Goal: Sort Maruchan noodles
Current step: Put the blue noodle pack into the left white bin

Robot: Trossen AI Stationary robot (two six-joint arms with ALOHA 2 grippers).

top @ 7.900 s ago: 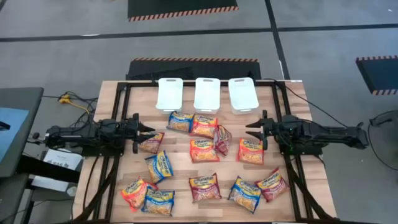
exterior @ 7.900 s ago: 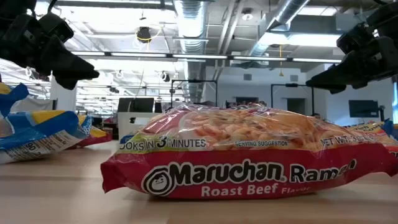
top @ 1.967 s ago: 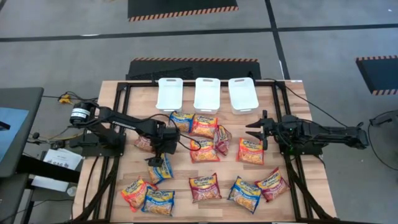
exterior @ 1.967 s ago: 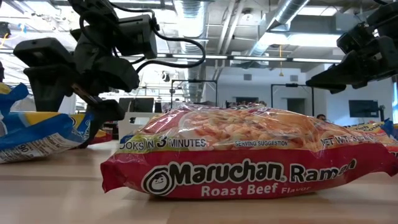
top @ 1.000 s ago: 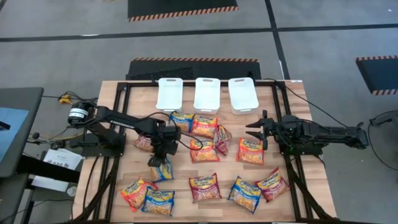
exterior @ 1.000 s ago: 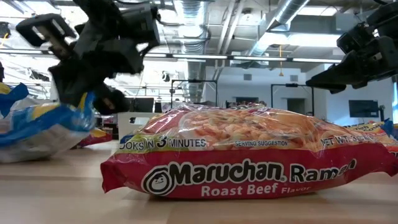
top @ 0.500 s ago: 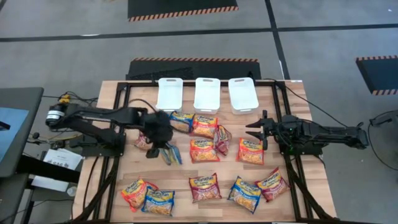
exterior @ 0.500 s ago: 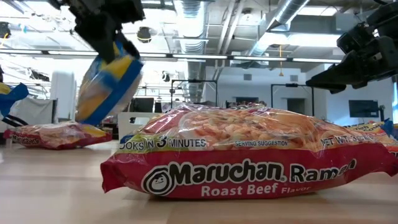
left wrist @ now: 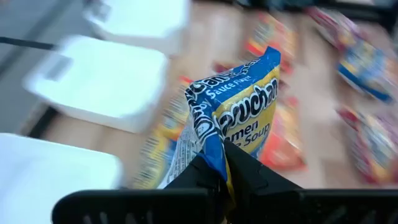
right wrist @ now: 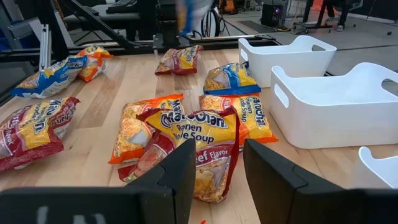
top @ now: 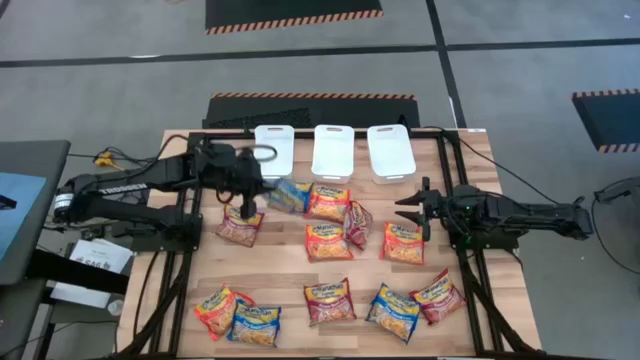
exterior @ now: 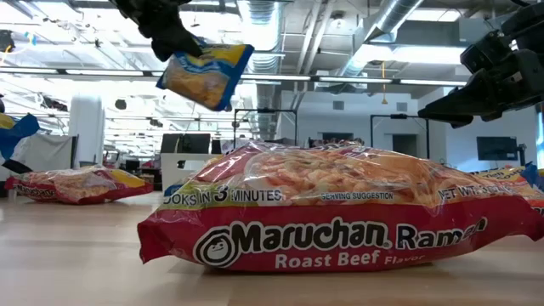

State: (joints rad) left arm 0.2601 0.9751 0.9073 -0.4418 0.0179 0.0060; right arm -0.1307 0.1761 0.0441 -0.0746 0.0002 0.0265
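- Left pincer clamped shut on one edge of a blue packet, up in the air, well clear of the tabletop.
- Packet hanging from that pinched edge; in the low view tilted, long axis slanting down away from the pincer, free end loose.
- In the left wrist view, blue packet standing on edge straight out of the fingers, long axis pointing away from them, label facing sideways.
- White trays just ahead of the left pincer; nearest one almost under it, two more farther to its side.
- Other packets spread flat on the tabletop behind and beside the pincer; a dark red one just below it.
- Likely risk: thin grip on a crinkly plastic edge, so slipping out early and landing among the unsorted packets.
- Likely risk: dangling end catching the tray rim and leaving the packet draped over the wall instead of inside.
- Likely risk: wrong tray chosen, since all three look alike.
- Right pincer waiting off to the far side, fingers apart and holding nothing, with an orange-red packet on the tabletop just ahead of it.
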